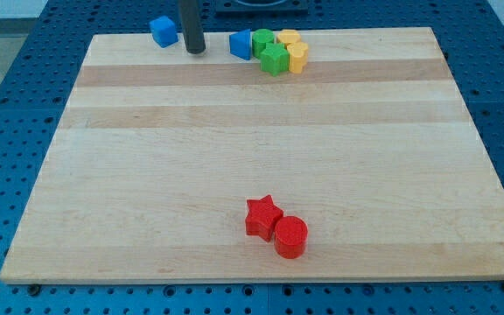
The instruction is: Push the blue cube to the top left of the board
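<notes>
The blue cube sits at the board's top edge, left of centre, partly over the rim. My tip is on the board just to the cube's right, a small gap apart. A second blue block, wedge-like, lies to the right of my tip, farther away than the cube.
Next to the second blue block are a green cylinder, a green star, a yellow block and a yellow block, clustered at the top edge. A red star and a red cylinder touch near the bottom centre of the wooden board.
</notes>
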`<action>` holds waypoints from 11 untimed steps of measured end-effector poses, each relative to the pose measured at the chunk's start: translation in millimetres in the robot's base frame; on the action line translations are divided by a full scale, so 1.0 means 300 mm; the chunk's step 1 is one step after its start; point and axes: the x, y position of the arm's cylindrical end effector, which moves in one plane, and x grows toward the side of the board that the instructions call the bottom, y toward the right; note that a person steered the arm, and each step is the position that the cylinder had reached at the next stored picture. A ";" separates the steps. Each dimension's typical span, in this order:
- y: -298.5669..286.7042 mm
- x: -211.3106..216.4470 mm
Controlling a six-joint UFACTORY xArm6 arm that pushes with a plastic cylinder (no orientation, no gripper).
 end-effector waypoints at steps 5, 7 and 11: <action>-0.084 -0.056; -0.089 -0.066; -0.442 0.044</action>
